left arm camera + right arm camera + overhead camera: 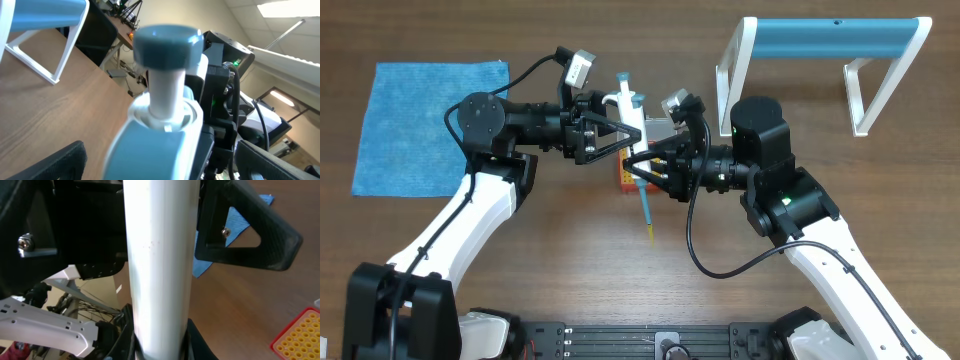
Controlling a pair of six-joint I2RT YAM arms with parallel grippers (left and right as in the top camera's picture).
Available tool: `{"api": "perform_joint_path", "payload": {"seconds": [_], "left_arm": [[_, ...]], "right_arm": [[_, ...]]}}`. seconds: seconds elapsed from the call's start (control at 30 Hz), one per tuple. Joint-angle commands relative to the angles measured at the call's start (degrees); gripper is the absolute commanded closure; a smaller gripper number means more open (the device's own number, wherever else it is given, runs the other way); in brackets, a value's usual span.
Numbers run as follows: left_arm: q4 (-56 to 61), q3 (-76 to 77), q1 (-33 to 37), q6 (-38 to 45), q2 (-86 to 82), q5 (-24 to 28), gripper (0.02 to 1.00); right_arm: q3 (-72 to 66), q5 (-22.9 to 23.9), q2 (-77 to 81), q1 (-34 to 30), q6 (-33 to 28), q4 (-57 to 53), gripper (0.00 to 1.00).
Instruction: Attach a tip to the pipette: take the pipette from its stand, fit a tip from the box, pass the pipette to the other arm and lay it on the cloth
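Note:
The white pipette [633,118] with a blue plunger [167,45] hangs over the middle of the table, its yellow tip [649,222] pointing toward the front edge. My right gripper [640,168] is shut on the lower shaft [160,265]. My left gripper [623,135] is open around the upper body, one black finger [250,235] on each side of the shaft. The orange tip box [624,178] sits under the grippers, its yellow tips [300,337] showing. The blue cloth [425,125] lies flat at the far left.
The white and blue pipette stand [820,45] stands at the back right, also seen in the left wrist view [40,30]. Bare wooden tabletop [570,260] lies in front of the grippers and between them and the cloth.

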Motion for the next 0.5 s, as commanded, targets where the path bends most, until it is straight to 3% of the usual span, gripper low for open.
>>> {"api": "perform_joint_path", "payload": {"seconds": [0.03,0.07,0.1,0.13,0.27,0.3,0.33,0.4,0.5], "left_arm": [[1.7,1.42,-0.26,2.08,0.59,-1.16,0.373],[1.7,1.42,-0.28,2.1,0.59,-2.14,0.739],[1.73,1.42,-0.7,2.14,0.59,-3.41,0.908],[1.68,1.42,-1.22,2.12,0.59,-4.57,0.989],[1.44,1.42,-2.43,2.19,0.59,-10.54,0.989],[1.4,1.42,-2.05,2.16,0.59,-11.02,0.989],[-0.13,1.4,-1.4,2.19,0.59,-10.99,0.989],[-11.26,1.4,1.27,2.47,0.59,-12.46,0.991],[-34.47,1.4,2.89,12.41,0.59,-22.99,0.991]], "right_arm": [[0.81,-2.69,-0.31,0.28,0.83,0.31,0.921],[0.81,-2.69,-0.31,0.28,0.83,0.31,0.921],[0.81,-2.71,-0.31,0.28,0.85,0.28,0.921],[0.81,-2.71,-0.31,0.28,0.85,0.28,0.921],[0.81,-2.69,-0.31,0.28,0.83,0.28,0.901],[0.81,-2.69,-0.31,0.28,0.83,0.28,0.312],[0.81,-2.67,-0.31,0.26,0.74,-0.04,0.222],[0.81,-2.64,-0.31,-1.44,-2.95,-5.16,0.222],[0.81,-2.69,-0.33,-9.9,-7.06,-16.02,0.22]]}}
